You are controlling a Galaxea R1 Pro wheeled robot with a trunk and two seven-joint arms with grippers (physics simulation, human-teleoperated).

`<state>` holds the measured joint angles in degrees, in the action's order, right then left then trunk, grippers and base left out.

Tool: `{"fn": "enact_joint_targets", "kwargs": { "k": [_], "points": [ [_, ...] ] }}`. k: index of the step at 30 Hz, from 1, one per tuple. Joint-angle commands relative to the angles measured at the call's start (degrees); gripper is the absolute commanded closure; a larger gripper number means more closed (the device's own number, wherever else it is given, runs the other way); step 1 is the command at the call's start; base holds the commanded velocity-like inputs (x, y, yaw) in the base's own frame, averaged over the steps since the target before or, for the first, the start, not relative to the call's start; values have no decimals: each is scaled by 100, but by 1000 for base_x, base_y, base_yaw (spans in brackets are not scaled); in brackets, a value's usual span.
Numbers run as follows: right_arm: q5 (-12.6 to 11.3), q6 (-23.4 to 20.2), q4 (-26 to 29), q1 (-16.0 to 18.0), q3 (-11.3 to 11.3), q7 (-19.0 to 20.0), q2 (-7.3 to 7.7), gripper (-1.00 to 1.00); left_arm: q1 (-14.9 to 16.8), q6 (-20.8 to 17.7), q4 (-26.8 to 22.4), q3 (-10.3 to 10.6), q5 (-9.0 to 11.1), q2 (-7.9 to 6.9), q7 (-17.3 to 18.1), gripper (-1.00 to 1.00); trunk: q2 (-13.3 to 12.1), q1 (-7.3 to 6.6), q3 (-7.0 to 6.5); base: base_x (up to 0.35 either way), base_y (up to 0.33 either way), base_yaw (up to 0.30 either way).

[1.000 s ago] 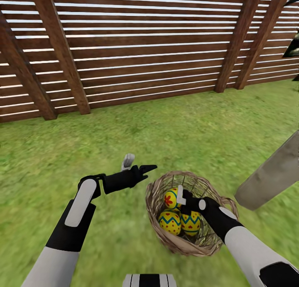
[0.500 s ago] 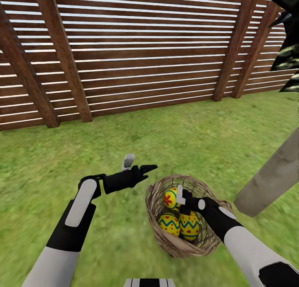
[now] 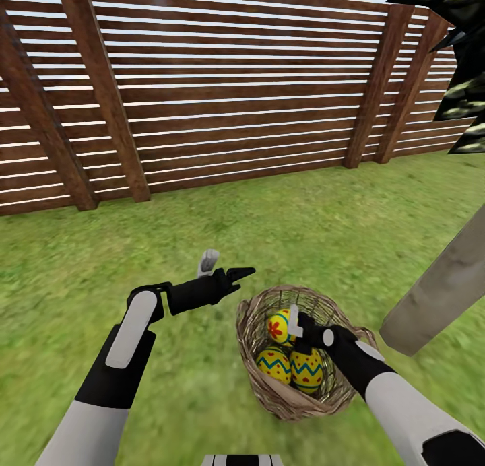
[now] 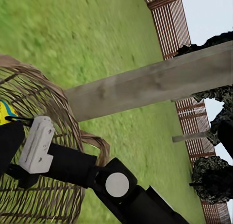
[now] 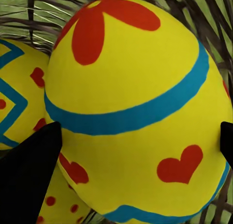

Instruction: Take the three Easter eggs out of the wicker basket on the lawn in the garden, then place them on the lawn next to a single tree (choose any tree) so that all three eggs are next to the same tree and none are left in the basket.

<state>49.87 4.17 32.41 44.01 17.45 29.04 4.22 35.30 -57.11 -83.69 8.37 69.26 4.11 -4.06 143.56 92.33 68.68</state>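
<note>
From the head camera: brown slatted fence (image 3: 222,95) across the back, lawn (image 3: 303,217) in front of it, pale tree trunk (image 3: 441,287) leaning in at the right with dark foliage (image 3: 461,62) above. On the grass just left of that trunk, wicker basket (image 3: 269,385) with all three eggs inside: flower egg (image 3: 277,326) uppermost, zigzag egg (image 3: 273,365) and a second zigzag egg (image 3: 308,370) side by side below it.

From the right wrist camera, far closer: flower egg (image 5: 141,112) with red petals, blue band and red heart, sitting between two black fingertips (image 5: 29,170), one at either side; another patterned egg (image 5: 19,102) tucked behind it, wicker strands around. Contact of the tips with the shell not clear at this range.

From the left wrist camera: trunk (image 4: 150,83) seen from the side, basket weave (image 4: 43,136), and the right arm's black gripper (image 4: 36,146) reaching in over the rim.

Right gripper (image 3: 294,326) down inside the basket, jaws spread about an egg's width around the flower egg. Left gripper (image 3: 225,269) above bare grass, just left of the basket rim, fingers parted, holding nothing.
</note>
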Motion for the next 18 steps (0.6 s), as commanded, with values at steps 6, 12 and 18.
{"fn": "enact_joint_targets", "kwargs": {
  "k": [6, 12, 18],
  "points": [
    [74, 30, -1, -26, 13, 15, 17, 100, -3, -19, -7, -4, 44, 2, 44, -100, 2, -1, 5, 0, 0, 0],
    [91, -16, -9, -147, 13, 27, 15, 100, 0, -19, 1, -2, 44, -13, 173, -100, 10, 14, 138, 0, 0, 0],
    [49, -114, 89, -234, -1, 4, 5, 100, -3, -23, 7, -23, 44, -23, 168, -100, 15, 25, 226, 0, 0, 0]
  ]
}}
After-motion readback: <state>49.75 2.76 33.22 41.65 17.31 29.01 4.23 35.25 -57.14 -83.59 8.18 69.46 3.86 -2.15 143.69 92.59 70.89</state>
